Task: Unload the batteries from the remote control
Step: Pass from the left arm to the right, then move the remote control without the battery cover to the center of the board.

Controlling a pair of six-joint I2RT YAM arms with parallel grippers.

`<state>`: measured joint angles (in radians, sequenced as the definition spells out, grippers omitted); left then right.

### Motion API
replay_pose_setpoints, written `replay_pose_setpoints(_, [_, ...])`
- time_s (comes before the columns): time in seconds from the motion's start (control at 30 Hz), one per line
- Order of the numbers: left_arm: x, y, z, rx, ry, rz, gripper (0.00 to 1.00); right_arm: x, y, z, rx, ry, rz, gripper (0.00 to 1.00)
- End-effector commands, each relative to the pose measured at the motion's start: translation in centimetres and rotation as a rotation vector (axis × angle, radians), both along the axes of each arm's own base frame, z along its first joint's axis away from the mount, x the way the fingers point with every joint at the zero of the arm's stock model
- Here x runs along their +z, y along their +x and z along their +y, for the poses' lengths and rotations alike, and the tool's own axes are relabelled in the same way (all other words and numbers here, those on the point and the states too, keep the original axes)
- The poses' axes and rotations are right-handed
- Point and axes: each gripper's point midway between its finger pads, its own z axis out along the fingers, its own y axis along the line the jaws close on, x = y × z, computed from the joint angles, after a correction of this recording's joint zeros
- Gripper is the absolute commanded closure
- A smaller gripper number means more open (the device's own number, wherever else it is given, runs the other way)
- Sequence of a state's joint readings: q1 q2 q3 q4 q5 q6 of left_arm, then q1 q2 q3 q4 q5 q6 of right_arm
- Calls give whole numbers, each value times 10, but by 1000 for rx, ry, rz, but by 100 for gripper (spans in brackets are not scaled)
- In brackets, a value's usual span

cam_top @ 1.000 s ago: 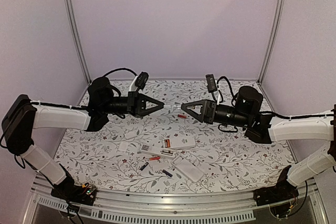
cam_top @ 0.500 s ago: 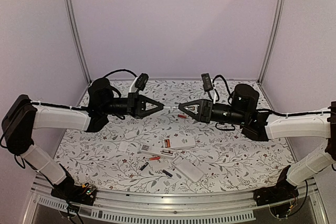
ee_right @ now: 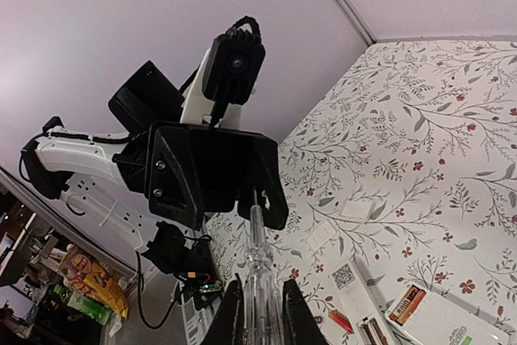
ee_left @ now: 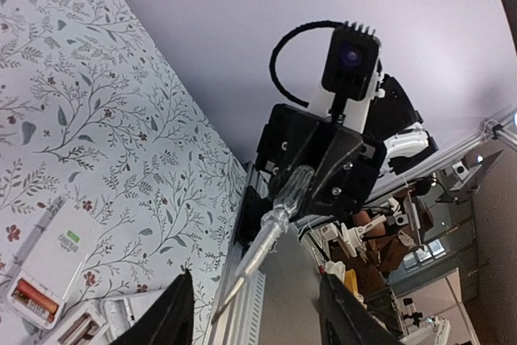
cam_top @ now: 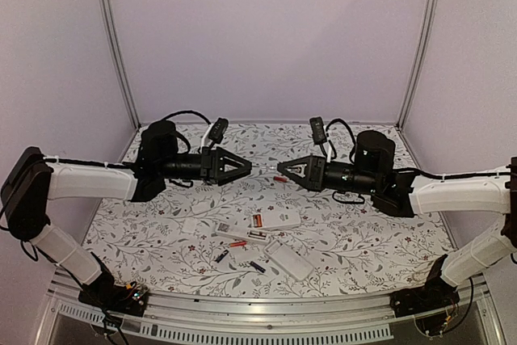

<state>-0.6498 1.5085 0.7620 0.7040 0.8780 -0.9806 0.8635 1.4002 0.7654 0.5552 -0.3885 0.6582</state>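
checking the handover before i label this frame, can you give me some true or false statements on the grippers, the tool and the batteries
1. The right gripper is shut on the clear-handled tool. True.
2. The left gripper is clamped on that tool too. False: its jaws stand open; only the right gripper grips it.
3. A white remote on the table has an orange battery in its open compartment. True.
4. Both grippers are pressed down onto the table. False: they face each other, raised above it.
5. A red battery lies loose on the table. True.
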Motion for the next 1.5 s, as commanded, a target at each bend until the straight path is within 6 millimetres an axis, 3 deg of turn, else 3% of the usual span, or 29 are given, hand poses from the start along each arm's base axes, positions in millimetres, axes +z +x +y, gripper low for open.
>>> replay_pose_setpoints(0.0, [-53, 20, 4, 150, 256, 40, 46, -10, 23, -23, -177, -126, -26, 100])
replay_pose_setpoints(0.13, [-81, 7, -6, 143, 307, 122, 40, -28, 41, -50, -331, -243, -19, 100])
replay_pose_setpoints(0.27, [-111, -3, -19, 129, 335, 209, 38, -32, 50, -69, -425, -286, -21, 100])
replay_pose_setpoints(0.43, [-149, 1, -25, 165, 452, 257, 37, -33, 49, -74, -442, -288, -19, 100])
replay_pose_setpoints(0.77, [-197, 12, -16, 223, 698, 229, 36, -39, 44, -85, -466, -281, 4, 100])
replay_pose_setpoints(1.0, [-218, 13, -6, 257, 849, 200, 34, -38, 44, -85, -471, -279, 5, 100])
replay_pose_setpoints(1.23, [-225, 5, -16, 220, 942, 83, 27, -38, 46, -83, -471, -279, 2, 100])
replay_pose_setpoints(1.47, [-239, 7, -13, 216, 1069, 10, 26, -38, 47, -82, -468, -278, 2, 100])
